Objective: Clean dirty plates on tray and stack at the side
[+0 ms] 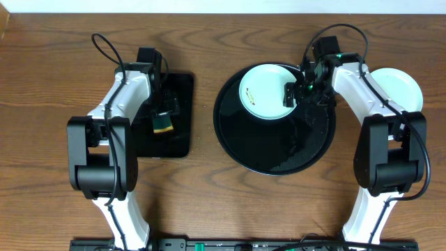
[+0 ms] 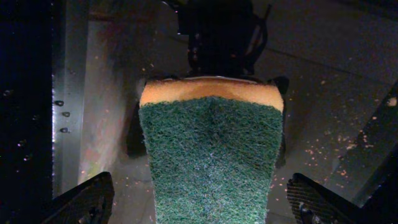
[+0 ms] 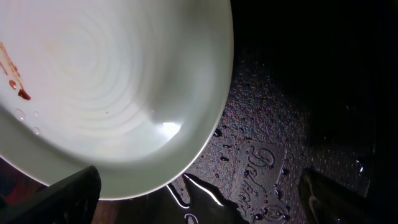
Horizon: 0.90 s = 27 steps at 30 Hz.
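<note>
— Left gripper (image 2: 199, 202)?
— Jaws wide apart, either side of the sponge (image 2: 211, 155) on the small tray (image 1: 182, 143).
— Right gripper (image 3: 205, 196)?
— Spread too, gripping nothing, over the plate (image 3: 112, 93) at its 3 o'clock rim.
— Where's that plate?
— At 12 o'clock on the tray (image 1: 265, 150), bearing a brown smudge (image 3: 15, 84). A second plate (image 1: 398, 85) sits on the table (image 1: 49, 84), off the tray's 3 o'clock.

Overhead camera looks straight down on table (image 1: 42, 84), arm bases at 6 o'clock, left wrist camera close over sponge (image 2: 211, 162), right wrist camera close over plate (image 3: 106, 81) and tray (image 3: 267, 155), both seen overhead.
</note>
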Motion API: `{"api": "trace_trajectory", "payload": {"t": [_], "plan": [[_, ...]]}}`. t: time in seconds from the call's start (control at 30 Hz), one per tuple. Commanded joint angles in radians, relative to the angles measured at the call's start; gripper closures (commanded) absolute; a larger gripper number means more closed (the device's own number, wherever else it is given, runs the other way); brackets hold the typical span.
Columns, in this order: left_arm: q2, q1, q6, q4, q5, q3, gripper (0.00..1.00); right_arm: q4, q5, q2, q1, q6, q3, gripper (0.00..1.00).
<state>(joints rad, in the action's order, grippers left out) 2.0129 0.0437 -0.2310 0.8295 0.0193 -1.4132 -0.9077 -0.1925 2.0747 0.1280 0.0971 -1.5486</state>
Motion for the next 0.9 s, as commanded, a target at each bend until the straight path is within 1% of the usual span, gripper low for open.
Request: {"api": "trace_trajectory", "payload": {"t": [0.0, 0.27, 0.33, 0.43, 0.47, 0.53, 0.6, 0.63, 0.67, 0.73, 0.77, 0.83, 0.87], "plan": [[0.005, -0.004, 0.006, 0.002, -0.013, 0.005, 0.11, -0.001, 0.002, -0.002, 0.003, 0.000, 0.007, 0.01], [0.005, -0.004, 0.006, 0.002, -0.013, 0.005, 0.11, -0.001, 0.002, -0.002, 0.004, 0.000, 0.007, 0.01], [0.005, -0.004, 0.001, 0.000, -0.007, 0.005, 0.11, 0.025, 0.001, -0.002, 0.005, 0.013, 0.007, 0.01], [0.005, -0.004, -0.006, 0.031, 0.080, 0.005, 0.11, 0.085, 0.002, -0.002, 0.004, 0.039, 0.007, 0.01], [0.005, -0.004, -0.006, 0.051, 0.089, 0.005, 0.11, 0.090, 0.002, -0.002, 0.003, 0.037, 0.007, 0.01], [0.005, -0.004, -0.006, 0.052, 0.130, 0.005, 0.11, 0.099, -0.058, -0.002, 0.000, 0.114, 0.007, 0.01], [0.005, -0.004, -0.005, 0.058, 0.149, 0.005, 0.11, 0.112, -0.102, -0.002, 0.003, 0.101, 0.007, 0.01], [0.005, -0.004, -0.005, 0.059, 0.149, 0.005, 0.10, 0.126, -0.101, -0.002, 0.005, 0.100, 0.007, 0.08], [0.005, -0.004, -0.005, 0.059, 0.149, 0.005, 0.11, 0.147, -0.092, -0.001, 0.006, 0.100, 0.007, 0.08], [0.005, -0.004, -0.006, 0.059, 0.149, 0.005, 0.11, 0.173, -0.037, 0.002, 0.010, 0.100, 0.007, 0.12], [0.005, -0.004, -0.006, 0.058, 0.149, 0.005, 0.11, 0.195, -0.003, 0.005, 0.018, 0.100, 0.007, 0.12], [0.005, -0.004, -0.006, 0.055, 0.149, 0.005, 0.11, 0.219, 0.044, 0.007, 0.029, 0.096, 0.008, 0.23], [0.005, -0.004, -0.006, 0.051, 0.148, 0.005, 0.11, 0.233, 0.080, 0.008, 0.036, 0.096, 0.008, 0.27]]}}
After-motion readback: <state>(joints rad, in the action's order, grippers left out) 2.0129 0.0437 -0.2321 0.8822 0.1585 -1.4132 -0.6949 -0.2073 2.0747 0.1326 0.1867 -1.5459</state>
